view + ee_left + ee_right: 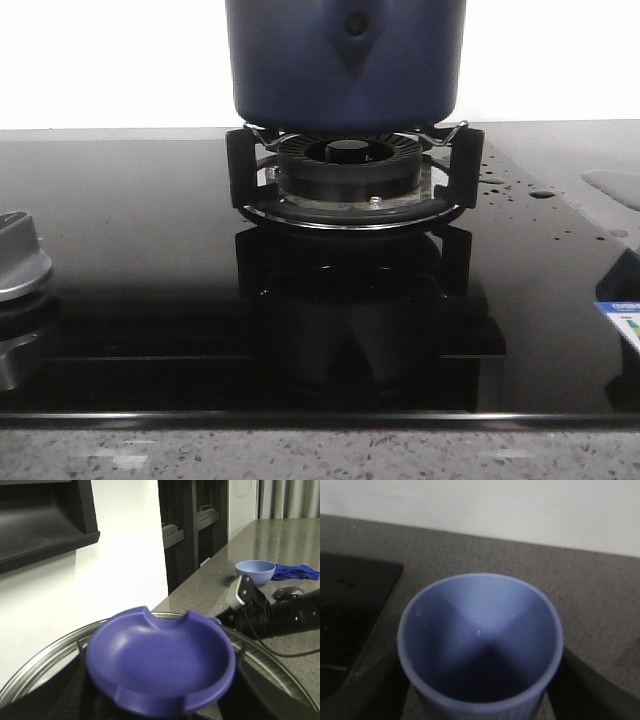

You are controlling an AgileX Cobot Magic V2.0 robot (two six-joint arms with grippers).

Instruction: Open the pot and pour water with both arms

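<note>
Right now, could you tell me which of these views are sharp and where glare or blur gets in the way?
Front view: sharp, the glossy black cooktop mirrors the burner under the pot, and the wall is overexposed. Left wrist view: the purple knob up close is blurred, the far blue bowl clearer. Right wrist view: the blue cup is soft.

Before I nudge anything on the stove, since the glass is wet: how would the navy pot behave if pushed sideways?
The navy pot looks rigid metal, so probably stiff and fairly heavy. It rests on the burner's pot support, which would likely catch rather than slide. Its width suggests tipping is unlikely.
</note>
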